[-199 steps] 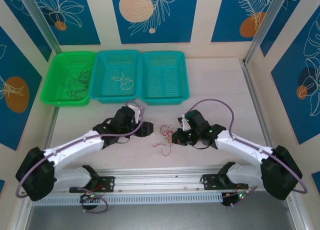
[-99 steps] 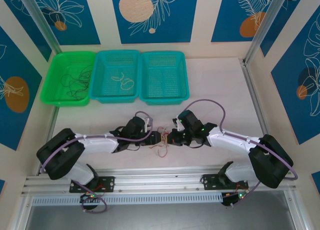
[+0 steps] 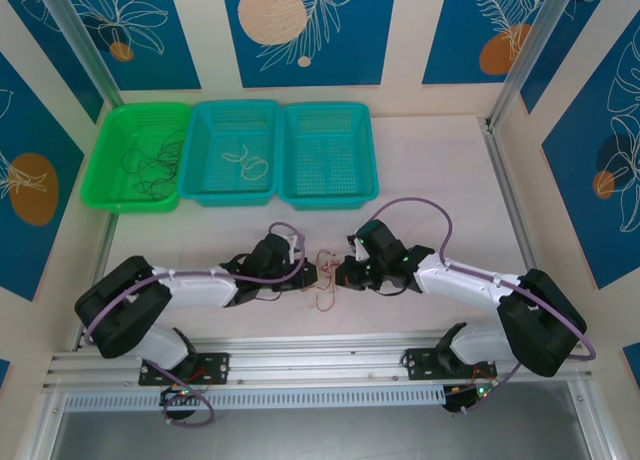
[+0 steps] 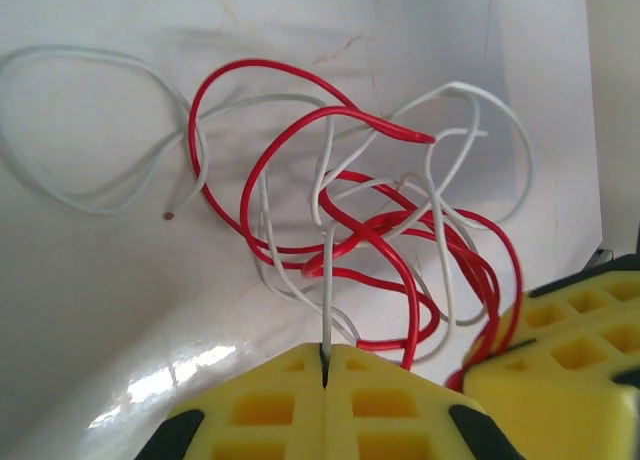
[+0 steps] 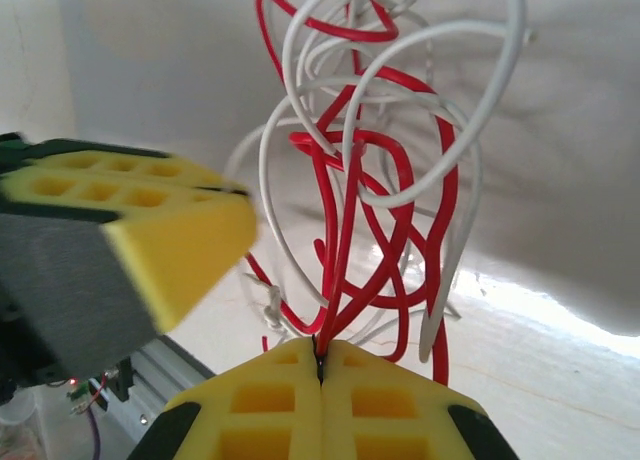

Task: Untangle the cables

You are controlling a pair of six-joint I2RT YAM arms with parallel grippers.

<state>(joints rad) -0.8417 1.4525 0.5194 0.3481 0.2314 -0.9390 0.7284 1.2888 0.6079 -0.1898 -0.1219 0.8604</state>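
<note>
A small tangle of cables (image 3: 325, 280), red and whitish wires looped through one another, lies on the pale table (image 3: 430, 170) near its front edge, directly between the two grippers. From above, the left gripper (image 3: 316, 272) touches the tangle's left side and the right gripper (image 3: 343, 273) its right side, fingertips nearly facing each other. In the left wrist view the left gripper (image 4: 325, 355) is closed, its yellow pads pressed together on a single white wire (image 4: 327, 290) that rises straight from the seam into the tangle (image 4: 350, 215); the right gripper (image 4: 560, 370) sits at the lower right, cut off by the frame. In the right wrist view the right gripper (image 5: 320, 365) is likewise closed, pinching a red wire (image 5: 335, 290) that runs up into the loops (image 5: 345, 230), with the left gripper (image 5: 170, 240) blurred at the left. From above the wires are too fine to trace, and which strand crosses over which cannot be told. The tangle runs lengthwise from far to near; one white loop trails to the left wrist view's left side.
</note>
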